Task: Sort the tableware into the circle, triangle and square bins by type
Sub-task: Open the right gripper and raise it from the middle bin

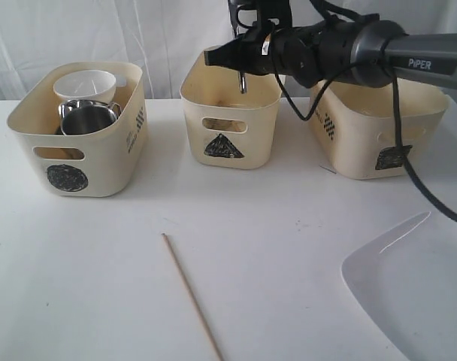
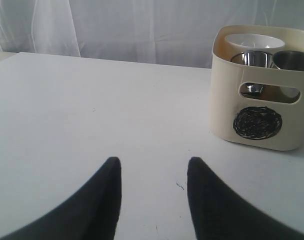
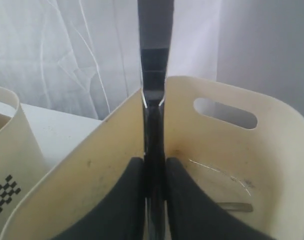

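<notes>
- Observed right gripper (image 3: 154,172) pinched tight on flat steel utensil (image 3: 154,75), upright above triangle bin (image 1: 266,131), likely for a clean drop inside.
- Noted left gripper (image 2: 152,195) spread apart, empty, high over table (image 2: 92,110) near circle bin (image 2: 227,100), out of the way.

White table (image 1: 273,248), circle bin (image 1: 78,150), triangle bin (image 1: 230,120), square bin (image 1: 375,139), lone chopstick (image 1: 191,295), white plate (image 1: 416,293)

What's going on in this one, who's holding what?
The right gripper is shut on a steel utensil, holding it over the triangle bin. The left gripper is open and empty above bare table near the circle bin, which already holds a white bowl and a steel mug. One chopstick and the white plate lie on the table, unsorted.
</notes>
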`<move>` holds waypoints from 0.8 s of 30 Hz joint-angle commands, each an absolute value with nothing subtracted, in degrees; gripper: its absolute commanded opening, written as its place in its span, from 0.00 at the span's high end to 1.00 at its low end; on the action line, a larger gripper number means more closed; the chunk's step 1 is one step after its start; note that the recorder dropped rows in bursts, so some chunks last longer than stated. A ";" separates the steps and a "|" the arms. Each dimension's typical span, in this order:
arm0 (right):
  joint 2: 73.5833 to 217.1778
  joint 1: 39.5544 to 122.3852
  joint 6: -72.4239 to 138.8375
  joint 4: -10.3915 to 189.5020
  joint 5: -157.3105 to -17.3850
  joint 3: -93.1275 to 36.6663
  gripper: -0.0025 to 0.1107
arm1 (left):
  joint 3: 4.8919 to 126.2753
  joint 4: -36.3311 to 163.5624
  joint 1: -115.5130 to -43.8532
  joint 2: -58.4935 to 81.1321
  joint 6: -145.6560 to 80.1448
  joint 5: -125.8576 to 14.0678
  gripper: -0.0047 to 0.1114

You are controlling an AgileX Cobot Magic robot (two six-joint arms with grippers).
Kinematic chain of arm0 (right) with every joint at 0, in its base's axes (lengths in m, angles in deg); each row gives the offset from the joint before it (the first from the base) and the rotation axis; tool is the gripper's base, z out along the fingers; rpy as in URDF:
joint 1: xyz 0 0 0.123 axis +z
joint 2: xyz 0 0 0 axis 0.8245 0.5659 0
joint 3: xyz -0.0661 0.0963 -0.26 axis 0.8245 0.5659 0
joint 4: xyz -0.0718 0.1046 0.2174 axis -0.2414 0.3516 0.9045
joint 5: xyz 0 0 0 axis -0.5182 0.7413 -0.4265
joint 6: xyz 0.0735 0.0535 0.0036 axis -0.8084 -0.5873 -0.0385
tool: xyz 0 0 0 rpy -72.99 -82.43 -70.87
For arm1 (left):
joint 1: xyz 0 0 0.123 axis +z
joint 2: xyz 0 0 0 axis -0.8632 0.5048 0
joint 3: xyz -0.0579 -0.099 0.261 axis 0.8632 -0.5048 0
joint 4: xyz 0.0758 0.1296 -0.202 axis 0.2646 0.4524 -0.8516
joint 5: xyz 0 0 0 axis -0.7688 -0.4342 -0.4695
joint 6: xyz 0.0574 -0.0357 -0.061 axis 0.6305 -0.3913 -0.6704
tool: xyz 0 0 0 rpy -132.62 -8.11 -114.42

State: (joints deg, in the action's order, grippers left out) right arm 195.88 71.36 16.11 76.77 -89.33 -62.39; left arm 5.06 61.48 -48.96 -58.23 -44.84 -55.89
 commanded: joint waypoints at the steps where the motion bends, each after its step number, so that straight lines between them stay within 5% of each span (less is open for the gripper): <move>1: 198.04 69.70 16.85 76.45 -88.69 -64.97 0.98 | 4.89 61.19 -48.81 -58.49 -44.91 -55.89 0.55; 15: 202.53 69.19 16.85 76.45 -88.20 -67.90 0.98 | 4.89 61.19 -48.81 -58.49 -44.91 -55.89 0.55; 24: 202.67 69.32 16.85 76.45 -90.80 -67.90 0.86 | 4.89 61.19 -48.81 -58.49 -44.91 -55.89 0.55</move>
